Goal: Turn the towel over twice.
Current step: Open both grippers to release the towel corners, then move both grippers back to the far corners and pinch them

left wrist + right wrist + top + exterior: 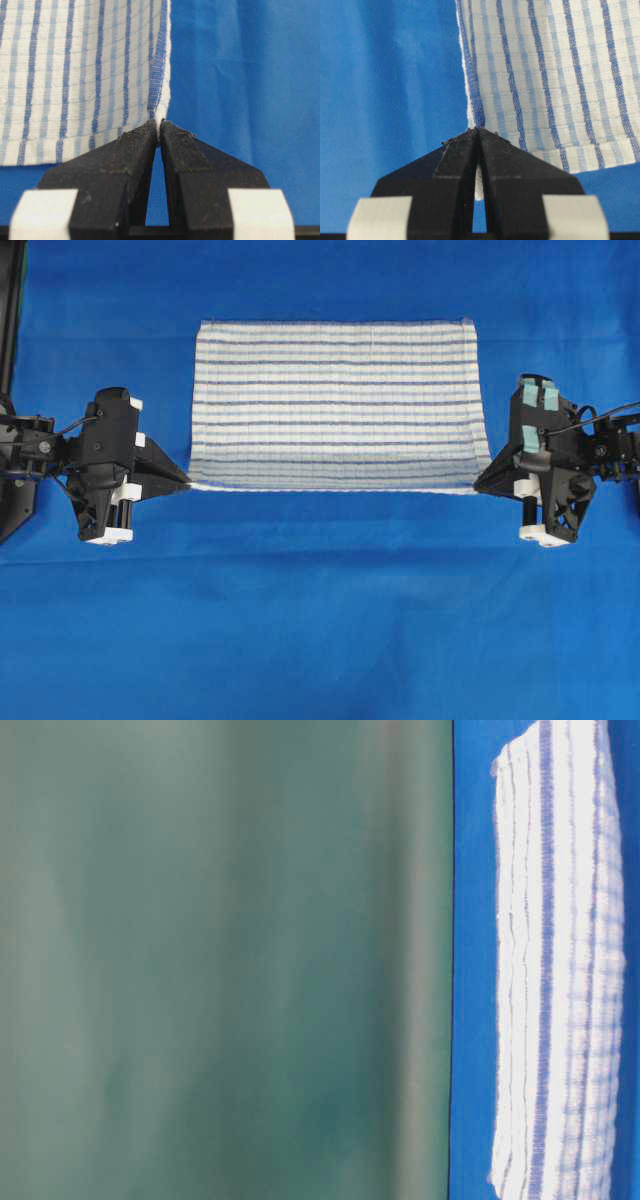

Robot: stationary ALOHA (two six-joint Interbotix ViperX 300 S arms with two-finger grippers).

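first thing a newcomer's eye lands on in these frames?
The striped towel, spread in the upper middle of the blue table cloth, its near edge pulled taut. At each end of that edge a black gripper is clamped on a corner: the left gripper at the left, the right gripper at the right.

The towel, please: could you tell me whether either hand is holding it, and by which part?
Both. The left hand pinches one near corner of the towel; the right hand pinches the other.

towel [75, 75] cut off by frame edge in wrist views, blue cloth backdrop [220, 960]
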